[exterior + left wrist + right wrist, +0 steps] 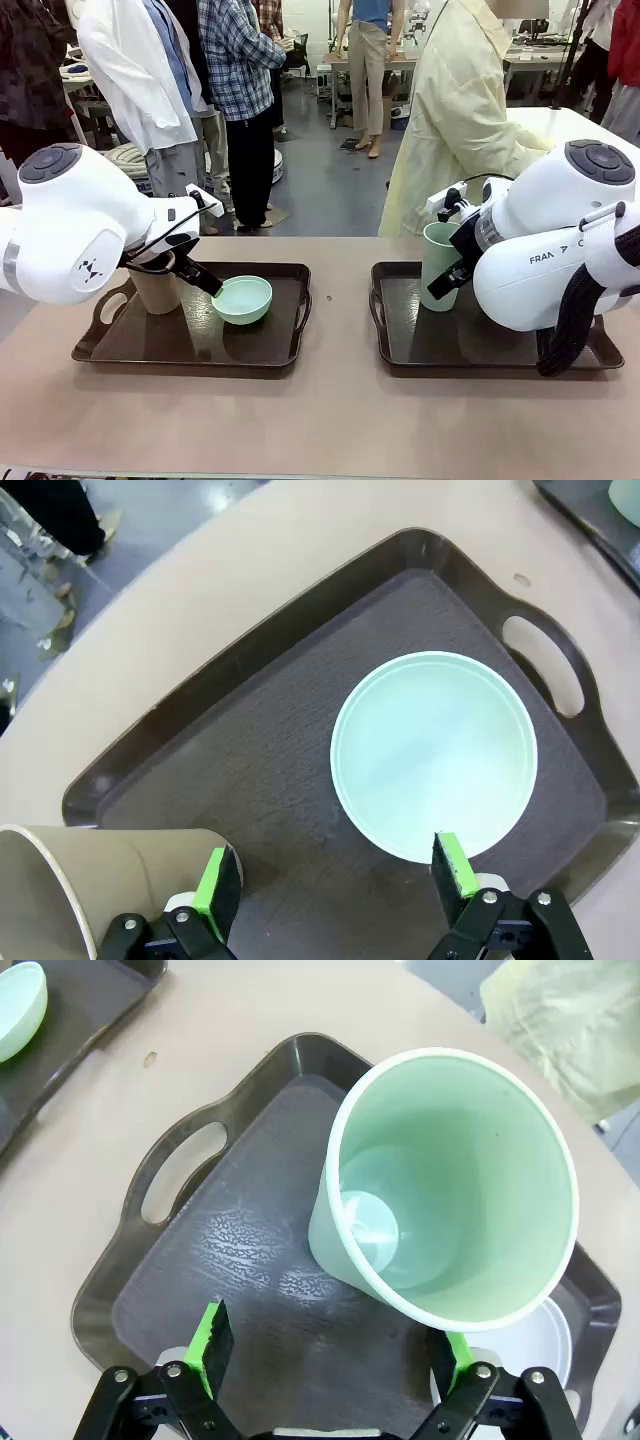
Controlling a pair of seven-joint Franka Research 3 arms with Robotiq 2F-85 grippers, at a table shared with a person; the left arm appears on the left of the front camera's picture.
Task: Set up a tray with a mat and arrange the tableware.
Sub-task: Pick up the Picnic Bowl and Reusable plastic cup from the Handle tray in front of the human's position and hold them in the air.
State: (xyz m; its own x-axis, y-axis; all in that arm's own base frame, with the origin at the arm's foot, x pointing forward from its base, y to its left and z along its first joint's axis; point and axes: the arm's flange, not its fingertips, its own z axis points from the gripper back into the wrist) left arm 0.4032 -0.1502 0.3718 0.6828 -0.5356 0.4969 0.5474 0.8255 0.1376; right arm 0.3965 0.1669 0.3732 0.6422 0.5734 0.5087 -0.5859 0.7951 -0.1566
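On the left dark tray (pixel 100 345) a tan-brown cup (pixel 155 290) stands beside a mint green bowl (pixel 243 298). My left gripper (pixel 337 875) hangs open just above the tray's dark textured mat (pixel 250 780), with the tan cup (pixel 100 880) against one finger and the mint bowl (pixel 430 755) just ahead of the other. On the right tray (pixel 400 360) stands a pale green cup (pixel 438 265). My right gripper (pixel 332 1345) is open above that tray's mat (pixel 250 1250), close to the pale green cup (pixel 450 1190). A greyish white bowl (pixel 548 1345) peeks out behind the cup.
A person in a pale yellow coat (pixel 460 110) stands at the table's far side behind the right tray. Bare tan tabletop (pixel 335 400) runs between the two trays and along the near edge. Both trays have cut-out handles (pixel 180 1165).
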